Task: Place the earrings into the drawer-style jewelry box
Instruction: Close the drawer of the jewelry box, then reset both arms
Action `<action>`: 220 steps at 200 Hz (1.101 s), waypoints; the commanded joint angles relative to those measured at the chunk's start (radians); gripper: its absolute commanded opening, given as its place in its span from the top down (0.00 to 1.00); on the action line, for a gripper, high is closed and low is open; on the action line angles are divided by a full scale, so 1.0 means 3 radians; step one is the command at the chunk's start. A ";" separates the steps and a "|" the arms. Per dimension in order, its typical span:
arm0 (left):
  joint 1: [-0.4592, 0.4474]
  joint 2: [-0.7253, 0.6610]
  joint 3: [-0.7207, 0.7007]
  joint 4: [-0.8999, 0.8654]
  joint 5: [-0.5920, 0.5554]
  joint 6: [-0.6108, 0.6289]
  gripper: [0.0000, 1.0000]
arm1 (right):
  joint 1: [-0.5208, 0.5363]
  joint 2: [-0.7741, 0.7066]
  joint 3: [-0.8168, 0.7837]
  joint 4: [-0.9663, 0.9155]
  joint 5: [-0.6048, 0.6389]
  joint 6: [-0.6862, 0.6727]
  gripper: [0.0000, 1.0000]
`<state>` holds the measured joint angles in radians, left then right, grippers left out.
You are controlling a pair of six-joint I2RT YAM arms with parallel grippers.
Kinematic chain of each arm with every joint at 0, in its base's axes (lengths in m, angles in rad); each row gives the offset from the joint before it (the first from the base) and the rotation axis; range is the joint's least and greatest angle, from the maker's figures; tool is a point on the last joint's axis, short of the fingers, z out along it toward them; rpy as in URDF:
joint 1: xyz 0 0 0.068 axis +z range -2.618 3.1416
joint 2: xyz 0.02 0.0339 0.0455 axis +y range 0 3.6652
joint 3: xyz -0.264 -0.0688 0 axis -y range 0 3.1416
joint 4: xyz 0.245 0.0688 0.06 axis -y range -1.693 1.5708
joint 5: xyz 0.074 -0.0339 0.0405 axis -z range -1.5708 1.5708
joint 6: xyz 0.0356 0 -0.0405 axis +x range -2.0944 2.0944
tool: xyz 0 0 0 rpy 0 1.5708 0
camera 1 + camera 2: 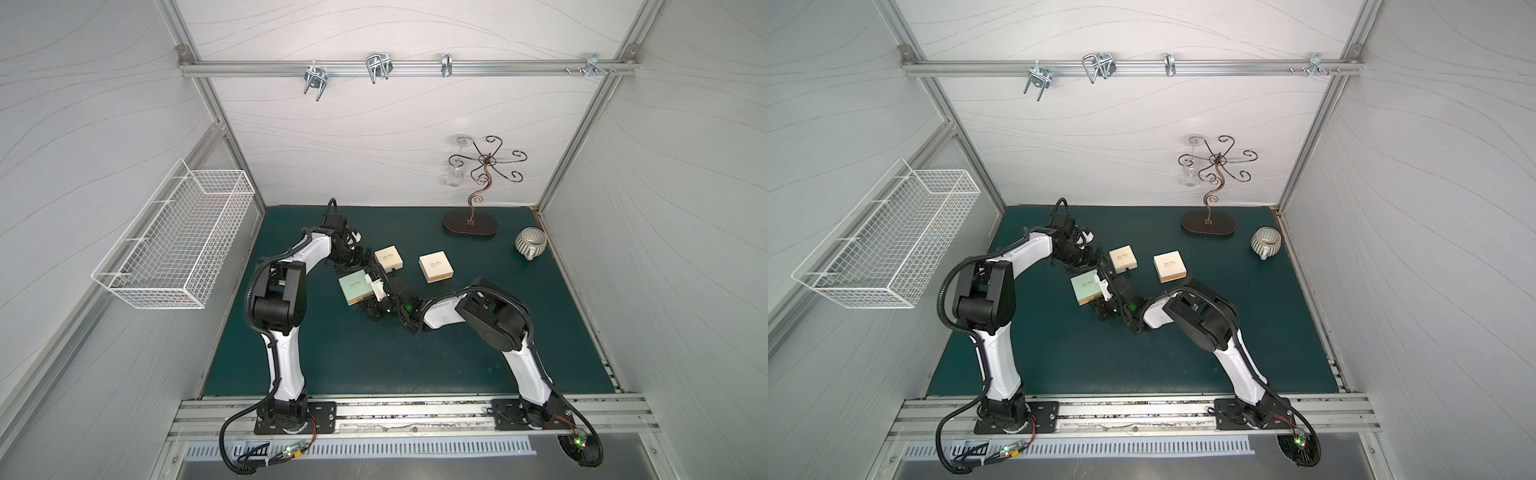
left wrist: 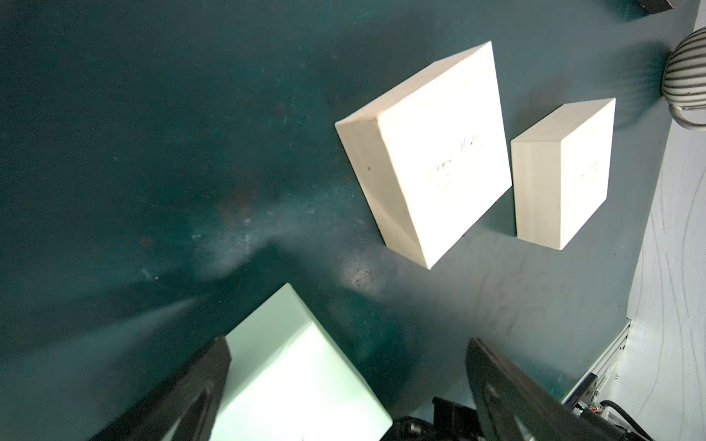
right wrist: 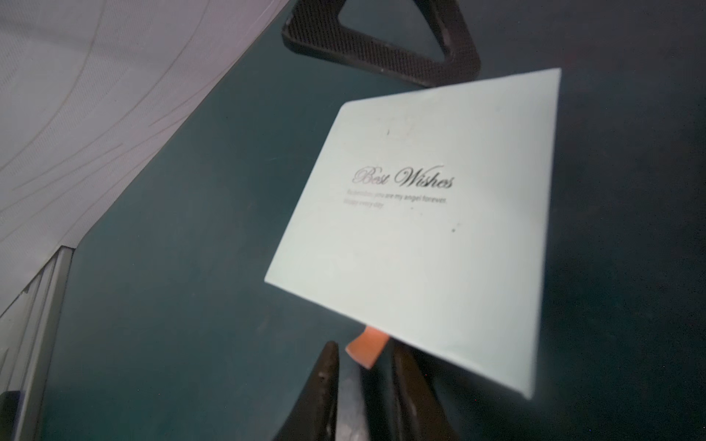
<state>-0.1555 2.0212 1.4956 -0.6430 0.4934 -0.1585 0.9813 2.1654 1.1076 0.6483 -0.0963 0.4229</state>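
The drawer-style jewelry box is mint green with "Best Wishes" on its top, and it lies left of centre on the green mat. An orange pull tab sticks out of its near side. My right gripper has its jaws a narrow gap apart, and the tab lies between the tips. My left gripper stands open at the box's far side, with a corner of the box between its wide-spread fingers. The earrings are out of view.
Two cream square boxes lie just right of the mint one. A metal jewelry stand and a striped cup sit at the back right. A white wire basket hangs on the left wall.
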 commanded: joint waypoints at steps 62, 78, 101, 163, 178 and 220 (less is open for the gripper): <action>0.0262 -0.0705 -0.0339 0.0531 -0.0232 -0.0174 0.01 | -0.0047 -0.1001 -0.0756 -0.0343 0.0218 -0.0371 0.66; 0.0283 -0.1040 -0.0709 0.0884 -0.0483 -0.0246 0.01 | -0.0194 -0.1330 -0.0916 -0.0461 0.0153 -0.0432 0.65; 0.0317 -0.1507 -0.1277 0.1337 -0.0890 -0.0343 0.01 | -0.0504 -0.1928 -0.1136 -0.0692 0.0134 -0.0539 0.65; 0.0436 -0.2541 -0.2633 0.2428 -0.2086 -0.0451 0.01 | -0.1792 -0.3334 -0.1460 -0.1692 0.0367 -0.0980 0.41; 0.0436 -0.2737 -0.2849 0.2503 -0.2410 -0.0424 0.01 | -0.2116 -0.3556 -0.1705 -0.1621 0.0383 -0.0993 0.25; 0.0436 -0.3070 -0.3640 0.3089 -0.3095 -0.0282 0.00 | -0.2469 -0.4023 -0.2429 -0.1112 0.1043 -0.1257 0.01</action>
<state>-0.0269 1.1263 0.4816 0.1249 -0.2401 -0.2668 0.2531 1.0103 0.4686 0.2535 0.0933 0.1253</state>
